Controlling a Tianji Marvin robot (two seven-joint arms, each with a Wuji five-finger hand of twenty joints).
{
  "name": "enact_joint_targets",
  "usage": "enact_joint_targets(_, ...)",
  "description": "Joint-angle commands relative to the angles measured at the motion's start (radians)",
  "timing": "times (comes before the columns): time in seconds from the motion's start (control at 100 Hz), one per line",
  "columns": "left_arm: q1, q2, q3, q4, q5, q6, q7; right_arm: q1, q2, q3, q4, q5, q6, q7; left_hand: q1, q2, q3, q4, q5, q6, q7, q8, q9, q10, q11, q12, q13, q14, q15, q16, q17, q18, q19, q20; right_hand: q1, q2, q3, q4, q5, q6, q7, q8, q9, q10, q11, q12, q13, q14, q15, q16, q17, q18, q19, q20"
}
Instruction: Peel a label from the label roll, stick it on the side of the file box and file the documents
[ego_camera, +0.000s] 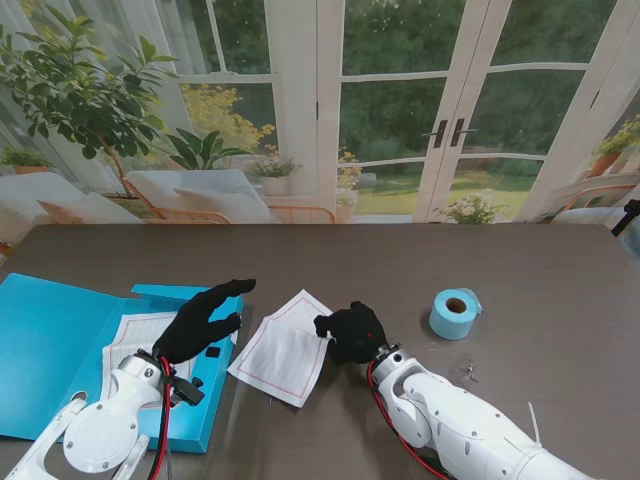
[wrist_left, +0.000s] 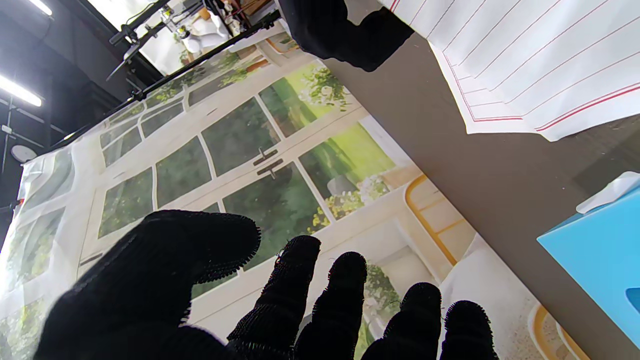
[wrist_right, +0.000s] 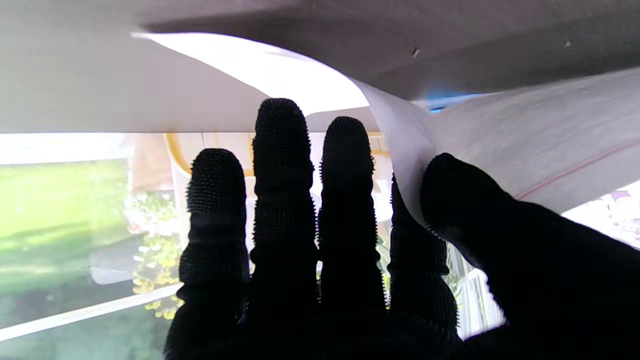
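Stand view: right hand (wrist_right: 350, 240) pinches document sheet (wrist_right: 525, 150) between thumb and forefinger; left hand (ego_camera: 200, 320), fingers spread, holds nothing, over the blue file box (ego_camera: 60, 350); label roll (ego_camera: 455, 313) on the bench (ego_camera: 560, 280).

Left white arm (ego_camera: 100, 425) rises from the near-left corner, its black-gloved left hand (ego_camera: 200, 322) stretched forward and to the right, palm down, fingers (wrist_left: 295, 295) spread apart and holding nothing, thumb (wrist_left: 200, 245) splayed off to one side. Right white arm (ego_camera: 470, 425) comes in from the near-right corner, angled to the far left, red cable running along the wrist. Its black-gloved right hand (ego_camera: 350, 332) pinches with thumb (wrist_right: 460, 195) against index finger, a thin white sheet edge caught between them; the other three fingers (wrist_right: 282, 165) extend straight, side by side.
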Motion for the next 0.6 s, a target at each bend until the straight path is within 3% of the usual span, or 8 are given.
enact_joint_targets(0.0, 0.004, -0.006, 0.002, -0.007, -0.007, 0.008, -0.016, 0.003, -0.005, 0.011, -0.013, -0.003, -0.010, 0.005, -0.035, 0.030, -0.021, -0.038, 0.008, -0.012, -0.018, 0.000, 0.001, -0.006, -0.013, -0.012, -0.007, 0.000, -0.016, -0.008, -0.026, -0.039, -0.029, -0.002, 0.039, -0.052, 0.086, -0.027, 0.038, -0.021, 0.051, -0.001, 0.046, 0.001, -0.009, 0.031, 0.065, -0.009, 0.018, 0.026, 0.058, -0.032, 0.059, -0.027)
enact_joint_targets(0.24, 0.003, -0.009, 0.006, -0.006, -0.024, 0.028, -0.014, -0.017, 0.005, 0.071, -0.062, -0.005, -0.032, 0.010, -0.038, 0.045, -0.026, -0.045, 0.010, 0.001, -0.017, 0.001, 0.000, 0.003, -0.013, -0.012, -0.008, 0.002, -0.016, -0.008, -0.027, -0.040, -0.029, -0.002, 0.051, -0.088, 0.126, -0.039, 0.066, -0.001, 0.100, 0.010, 0.126, 0.021, 0.017, 0.124, 0.173, -0.004, 0.090, 0.108, 0.158, -0.057, 0.073, -0.028)
enact_joint_targets(0.59, -0.028, -0.013, 0.022, 0.027, -0.066, 0.067, -0.022, -0.053, 0.030, 0.168, -0.159, -0.018, -0.091, 0.055, -0.038, 0.054, -0.026, -0.049, 0.001, 0.018, -0.022, 0.000, -0.004, 0.020, -0.013, -0.010, -0.012, 0.005, -0.016, -0.008, -0.029, -0.039, -0.029, -0.002, 0.061, -0.110, 0.145, -0.045, 0.085, 0.008, 0.127, 0.014, 0.172, 0.029, 0.040, 0.199, 0.184, -0.006, 0.218, 0.186, 0.215, -0.058, 0.062, -0.006)
